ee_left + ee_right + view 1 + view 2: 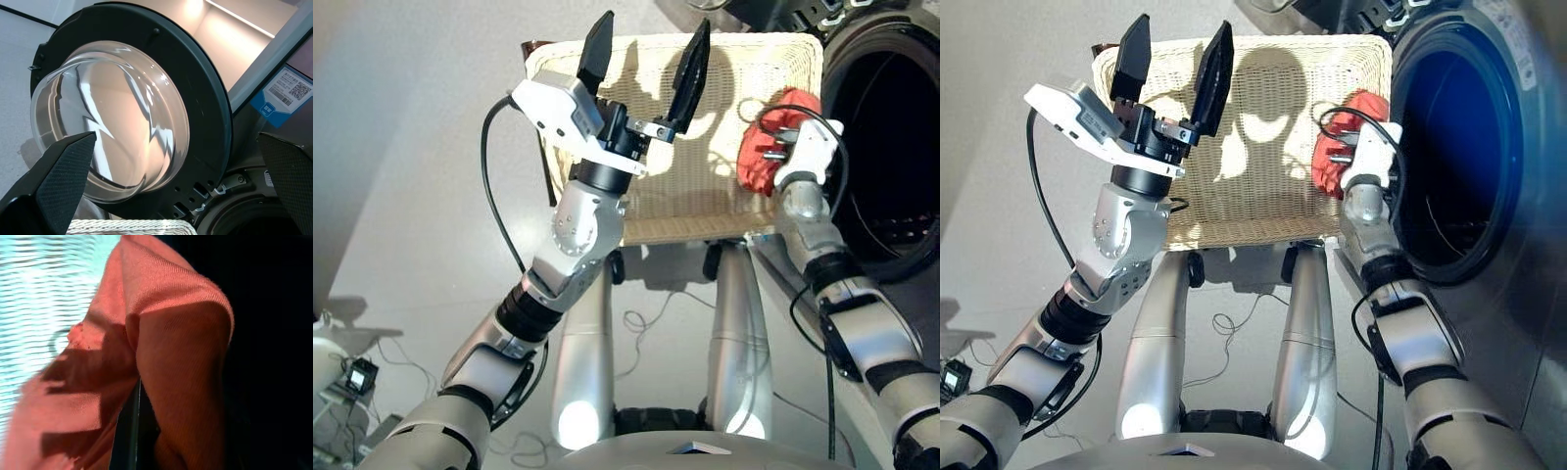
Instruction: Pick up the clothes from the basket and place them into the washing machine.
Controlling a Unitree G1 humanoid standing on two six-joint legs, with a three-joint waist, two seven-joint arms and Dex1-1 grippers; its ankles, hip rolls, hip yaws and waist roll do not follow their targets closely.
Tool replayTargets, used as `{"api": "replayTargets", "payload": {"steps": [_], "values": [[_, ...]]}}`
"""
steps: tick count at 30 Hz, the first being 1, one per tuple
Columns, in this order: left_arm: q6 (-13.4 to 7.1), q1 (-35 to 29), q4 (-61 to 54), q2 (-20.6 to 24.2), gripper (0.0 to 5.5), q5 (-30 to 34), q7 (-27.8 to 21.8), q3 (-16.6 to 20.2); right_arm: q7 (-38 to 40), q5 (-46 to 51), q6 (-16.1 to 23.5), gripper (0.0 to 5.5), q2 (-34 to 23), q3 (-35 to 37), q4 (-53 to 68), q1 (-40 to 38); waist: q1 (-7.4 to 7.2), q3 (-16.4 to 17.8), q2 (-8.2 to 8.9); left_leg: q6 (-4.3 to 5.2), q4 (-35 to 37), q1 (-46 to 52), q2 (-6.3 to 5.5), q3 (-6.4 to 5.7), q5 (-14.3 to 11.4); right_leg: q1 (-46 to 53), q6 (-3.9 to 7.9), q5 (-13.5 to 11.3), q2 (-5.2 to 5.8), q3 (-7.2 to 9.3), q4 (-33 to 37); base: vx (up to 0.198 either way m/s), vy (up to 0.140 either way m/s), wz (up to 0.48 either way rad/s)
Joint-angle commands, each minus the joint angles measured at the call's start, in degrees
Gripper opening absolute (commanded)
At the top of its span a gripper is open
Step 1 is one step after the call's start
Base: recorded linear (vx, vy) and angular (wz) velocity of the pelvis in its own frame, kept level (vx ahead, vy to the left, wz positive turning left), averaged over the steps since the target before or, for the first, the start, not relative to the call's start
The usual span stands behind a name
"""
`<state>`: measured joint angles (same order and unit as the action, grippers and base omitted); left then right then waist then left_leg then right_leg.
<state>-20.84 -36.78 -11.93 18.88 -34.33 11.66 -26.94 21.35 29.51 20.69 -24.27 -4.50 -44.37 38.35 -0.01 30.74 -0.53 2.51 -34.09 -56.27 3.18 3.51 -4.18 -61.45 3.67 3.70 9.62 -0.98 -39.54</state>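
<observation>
Right gripper (781,149) holds the coral red garment (766,155), fingers closed on the bunched cloth, at the basket's (724,211) edge nearest the washing machine (1489,147) and just beside the dark drum mouth (891,127). Left gripper (646,61) is raised over the opposite side of the basket, fingers (595,54) spread wide and holding nothing. Left wrist view: porthole door (132,127) swung open. Visible basket weave is bare; no other garments in view.
</observation>
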Motion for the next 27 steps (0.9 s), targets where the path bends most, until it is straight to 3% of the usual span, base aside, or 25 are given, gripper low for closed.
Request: {"api": "replayTargets", "payload": {"steps": [1, 7, 17, 27], "values": [[-4.55, 1.53, -7.7, 0.4, 5.5, -0.08, -0.7, 2.79, 6.64, 2.96, 8.14, 0.0, -1.62, 6.4, 6.64, -2.61, -1.03, -0.95, -0.12, 1.23, -2.22, 3.25, 1.01, -0.15, -4.77, 4.99, 3.43, 0.27, -0.62, -0.37, 2.79, 0.0, 0.0, 0.0], [-5.32, 0.85, -7.83, 0.67, 5.5, 0.25, -0.07, 3.01, 12.38, 3.62, 13.81, 0.0, -2.89, 12.99, 8.63, -1.51, -1.19, -0.95, -0.08, 1.1, -2.13, 3.79, 0.91, -0.29, -5.01, 5.53, 3.61, 0.54, -0.6, -0.58, 2.76, 0.0, 0.0, 0.0], [-5.69, -0.66, -8.15, 1.44, 5.5, 1.18, 1.47, 2.44, 22.56, 0.9, 15.73, 0.0, -6.08, 17.03, 4.67, 4.28, -0.43, -0.95, -0.61, 1.08, -1.88, 3.69, 0.56, -0.57, -4.39, 5.83, 3.62, -0.08, -0.33, -0.71, 3.23, 0.0, 0.0, 0.0], [-5.27, -0.96, -9.17, 2.8, 5.5, -1.78, 0.8, 0.66, 19.99, 16.56, 16.31, 0.0, -15.88, 17.28, -7.43, 16.57, 0.97, -0.95, -1.11, 1.57, -2.7, 3.68, 0.69, -0.52, -4.84, 5.72, 3.59, 0.32, -0.25, -0.95, 2.45, 0.0, 0.0, 0.0]]}}
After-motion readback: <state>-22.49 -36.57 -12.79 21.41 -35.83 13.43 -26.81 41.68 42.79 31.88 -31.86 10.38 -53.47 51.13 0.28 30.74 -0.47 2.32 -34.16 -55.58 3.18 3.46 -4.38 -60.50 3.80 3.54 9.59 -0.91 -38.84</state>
